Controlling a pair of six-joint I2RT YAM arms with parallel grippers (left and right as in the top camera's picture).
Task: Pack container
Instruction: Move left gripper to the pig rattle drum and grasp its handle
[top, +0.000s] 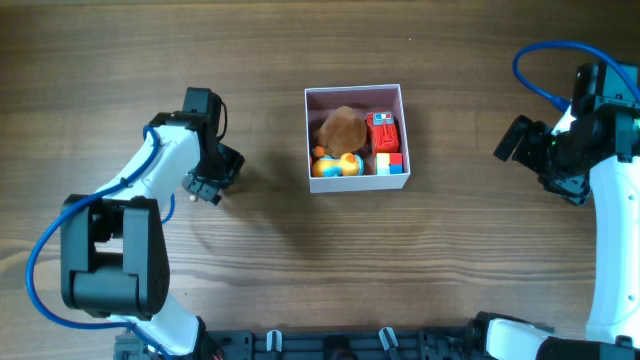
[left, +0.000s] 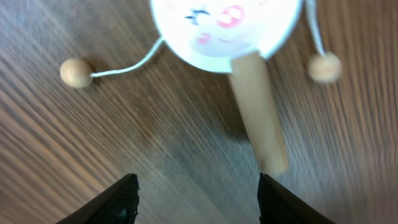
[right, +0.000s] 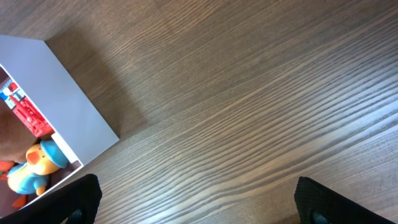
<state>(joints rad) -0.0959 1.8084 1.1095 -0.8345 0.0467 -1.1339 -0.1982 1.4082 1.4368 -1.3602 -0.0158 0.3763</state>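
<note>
The left tool (left: 199, 208) hangs low over the wooden tabletop (top: 300, 260) with its two dark fingers (left: 121, 202) partly open and nothing between them. Just beyond the fingertips lies a rattle drum (left: 227, 25): a round white head with a painted face, a pale wooden handle (left: 258, 112) that ends close to one fingertip, and two wooden beads (left: 76, 72) on thin strings lying out to either side. The right tool (right: 199, 208) is spread wide, with only bare wood grain between its fingers. It sits at the right edge of the tabletop. The container (top: 355, 91) stands between the two arms near the middle of the tabletop, a little toward the far side, well apart from both tools. It is a square, shallow box with plain white walls and a dusty pink inside, open at the top. Inside it, a round brown lump (top: 342, 128) fills the far left part, and a red toy (top: 382, 132) with white markings lies along the right wall. A yellow duck (top: 338, 166) with blue and orange parts lies at the near left, and a small block (top: 391, 163) in red, white and blue sits in the near right corner. From the right wrist, one white corner of the box shows at the left, with the duck and red toy visible inside it.
</note>
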